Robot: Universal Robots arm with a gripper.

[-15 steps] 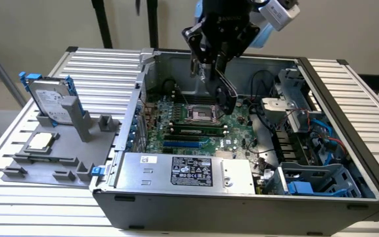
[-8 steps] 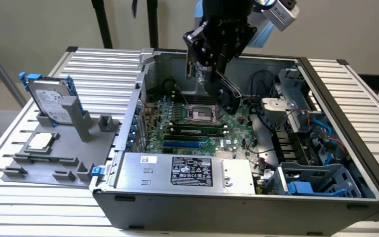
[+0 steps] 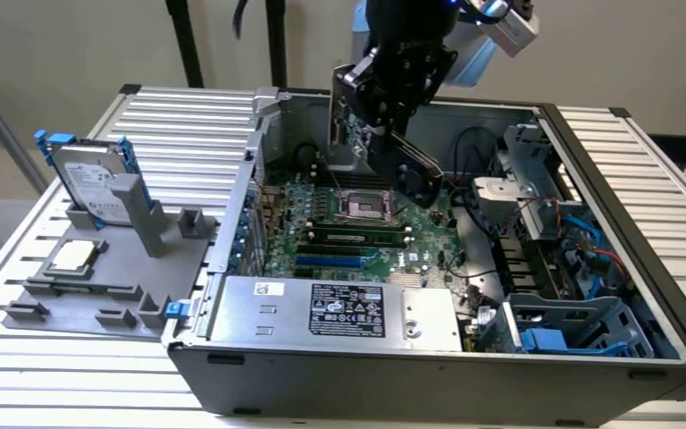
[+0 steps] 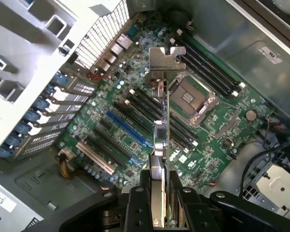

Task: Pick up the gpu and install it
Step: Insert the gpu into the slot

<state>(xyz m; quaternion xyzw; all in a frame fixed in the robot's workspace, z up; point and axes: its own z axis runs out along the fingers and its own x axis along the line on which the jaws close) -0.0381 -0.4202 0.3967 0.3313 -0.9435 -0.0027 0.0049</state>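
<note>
Gripper (image 4: 160,193) clamped on the gpu (image 4: 160,137), card edge-on between the jaws, hanging over the motherboard (image 3: 355,237), one o'clock of the CPU socket (image 3: 361,207) in the exterior view. Light, stiff, fragile, I'd say: board edges only.

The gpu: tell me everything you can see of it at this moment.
The gpu is a thin flat card, edge-on in the wrist view, with a silver metal bracket at its far end. The gripper clamps it between its fingers, and it hangs in the air over the green motherboard inside the open computer case, seated in no slot. In the exterior view it looks greenish, with its silver bracket upright at the left, its lower end near the CPU socket.
</note>
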